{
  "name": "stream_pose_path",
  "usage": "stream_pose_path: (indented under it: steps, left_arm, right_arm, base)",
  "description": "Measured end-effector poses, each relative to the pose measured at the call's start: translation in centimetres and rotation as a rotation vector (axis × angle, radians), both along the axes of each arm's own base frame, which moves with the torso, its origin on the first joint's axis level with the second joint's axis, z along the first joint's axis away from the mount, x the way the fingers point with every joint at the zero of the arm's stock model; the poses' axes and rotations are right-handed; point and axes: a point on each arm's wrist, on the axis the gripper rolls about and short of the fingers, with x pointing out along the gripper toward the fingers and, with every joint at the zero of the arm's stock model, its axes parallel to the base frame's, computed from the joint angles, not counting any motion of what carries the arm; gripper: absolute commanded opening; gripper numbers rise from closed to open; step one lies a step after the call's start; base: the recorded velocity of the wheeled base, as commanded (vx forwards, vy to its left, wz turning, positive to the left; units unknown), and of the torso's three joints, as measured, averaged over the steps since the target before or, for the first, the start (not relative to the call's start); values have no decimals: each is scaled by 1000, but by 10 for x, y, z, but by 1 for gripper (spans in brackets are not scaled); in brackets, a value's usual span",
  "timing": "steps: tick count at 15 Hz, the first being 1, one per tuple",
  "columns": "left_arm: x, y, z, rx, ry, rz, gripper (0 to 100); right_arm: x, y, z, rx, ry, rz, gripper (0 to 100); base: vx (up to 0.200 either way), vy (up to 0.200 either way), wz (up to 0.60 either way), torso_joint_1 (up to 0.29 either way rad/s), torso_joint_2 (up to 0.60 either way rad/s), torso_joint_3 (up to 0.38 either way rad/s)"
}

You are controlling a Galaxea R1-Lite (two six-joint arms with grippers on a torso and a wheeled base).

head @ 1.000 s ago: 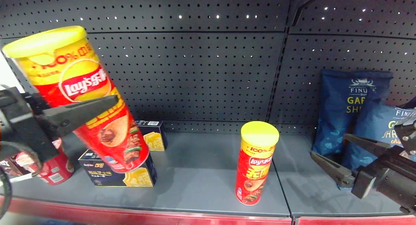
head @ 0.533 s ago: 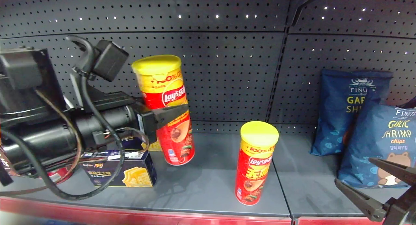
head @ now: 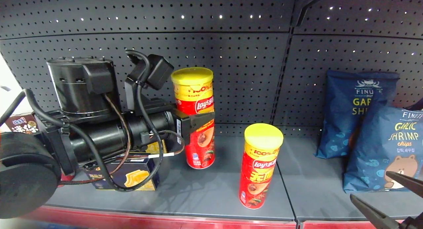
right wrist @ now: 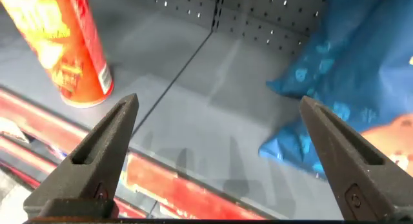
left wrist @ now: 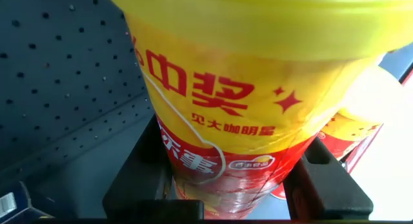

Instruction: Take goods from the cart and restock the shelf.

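Note:
My left gripper (head: pixel 198 123) is shut on a red chip can with a yellow lid (head: pixel 197 116), holding it upright at the back of the grey shelf (head: pixel 205 192), its base at or just above the shelf floor. The same can (left wrist: pixel 232 101) fills the left wrist view between the two black fingers (left wrist: pixel 139 182). A second, identical chip can (head: pixel 260 166) stands further forward and to the right; it appears as an orange-red can (right wrist: pixel 64 50) in the right wrist view. My right gripper (head: pixel 386 196) is open at the lower right, in front of the shelf edge.
Dark blue snack boxes (head: pixel 132 177) lie on the shelf under my left arm. Two blue shrimp chip bags (head: pixel 383 146) lean against the pegboard back wall (head: pixel 248 73) at the right. The red shelf lip (head: pixel 165 219) runs along the front. Bare shelf lies between the standing can and the bags.
My left arm has carried the can rightward and deeper into the shelf, turning it from tilted to upright. My right gripper has drawn back toward the lower right.

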Motion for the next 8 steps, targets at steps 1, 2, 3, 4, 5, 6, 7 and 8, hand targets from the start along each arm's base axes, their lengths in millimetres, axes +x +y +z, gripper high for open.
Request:
stream_pose_path:
  steps: [1,2,3,4,5,6,7,8]
  left_arm:
    - [0,-1,-1,1,2,-1,0]
    - [1,-1,-1,2,3,0,0]
    - [1,-1,0,0,-1,2,0]
    - [1,-1,-2,5,7,4,0]
    - [2,-1,-2,4,5,5,0]
    - [1,-1,-2,5,4,8,0]
    - [2,-1,-3,6,7,15,0]
    - [3,-1,-3,8,6,17,0]
  right_arm:
    - [-1,-1,-1,0,0,1,100]
    - [-3,-2,-2,1,-2,2,100]
    - [-3,-2,-2,3,-5,2,100]
    - [-4,-2,-2,5,-6,6,100]
    - [-4,-2,-1,11,-10,25,100]
    - [-4,-3,-1,16,-13,38,100]
    - [-4,-3,0,19,-14,44,100]
    - [-3,-3,0,23,-15,53,100]
  base:
    - [0,0,0,0,0,0]
    - [0,0,0,0,0,0]
    - [0,0,0,0,0,0]
    - [0,0,0,0,0,0]
    - [0,0,0,0,0,0]
    - [0,0,0,0,0,0]
    - [0,0,0,0,0,0]
    - [0,0,0,0,0,0]
